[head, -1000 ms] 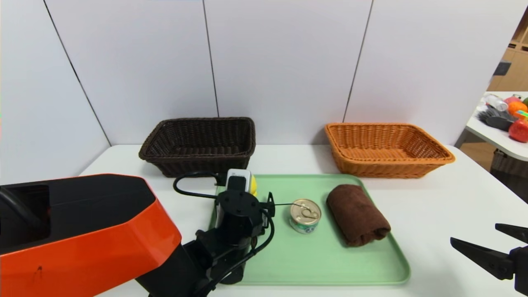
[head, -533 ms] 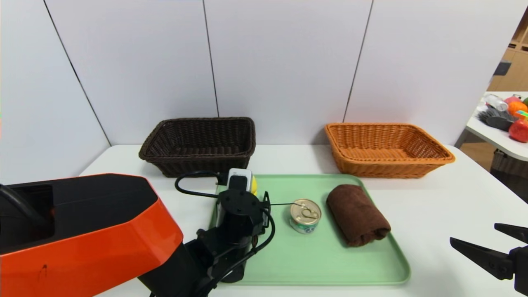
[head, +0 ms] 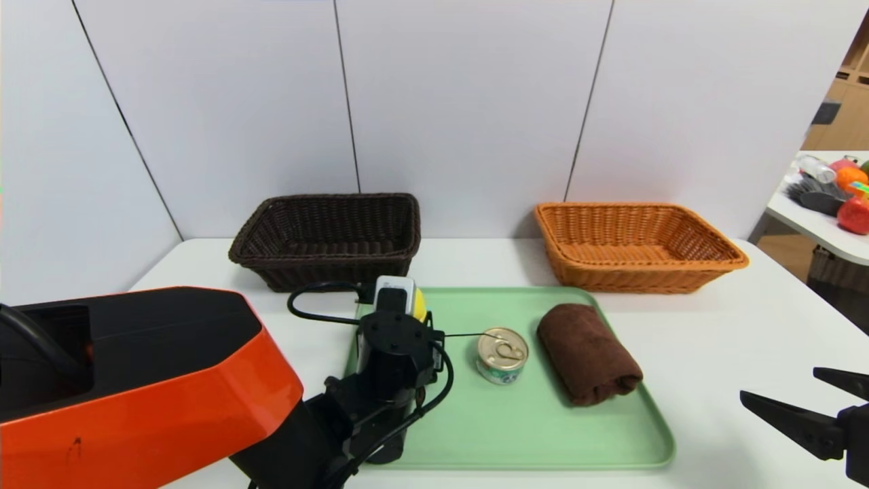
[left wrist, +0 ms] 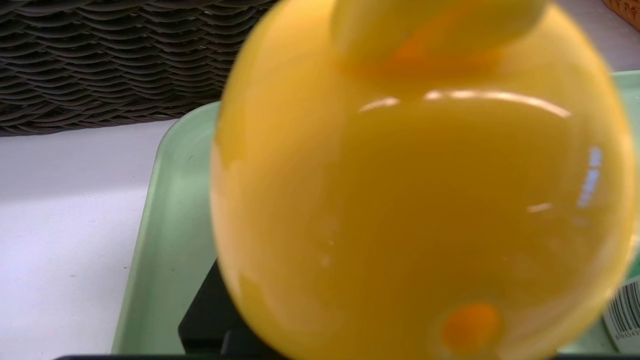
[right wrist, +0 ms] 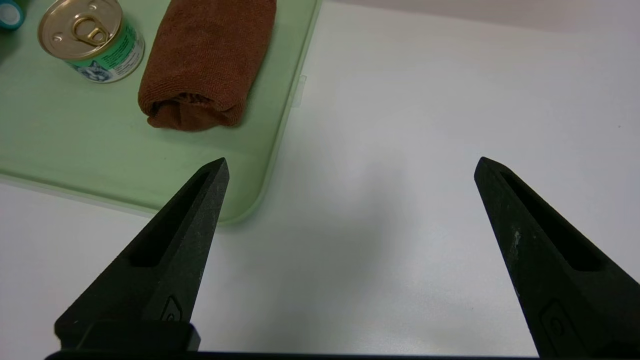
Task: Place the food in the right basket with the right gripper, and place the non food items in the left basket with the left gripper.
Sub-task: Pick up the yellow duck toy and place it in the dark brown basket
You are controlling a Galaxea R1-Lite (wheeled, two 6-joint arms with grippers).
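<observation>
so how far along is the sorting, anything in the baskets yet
Nothing is sorted yet: the dark basket and the orange basket both look empty. In hand: the left gripper is at the yellow duck toy on the green tray; whether it grips it can't be seen. Left: duck and brown towel to the dark basket, can to the orange one. The right gripper hangs open beside the tray.

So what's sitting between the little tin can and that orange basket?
In the head view, the rolled brown towel lies on the green tray between the tin can and the orange basket.
</observation>
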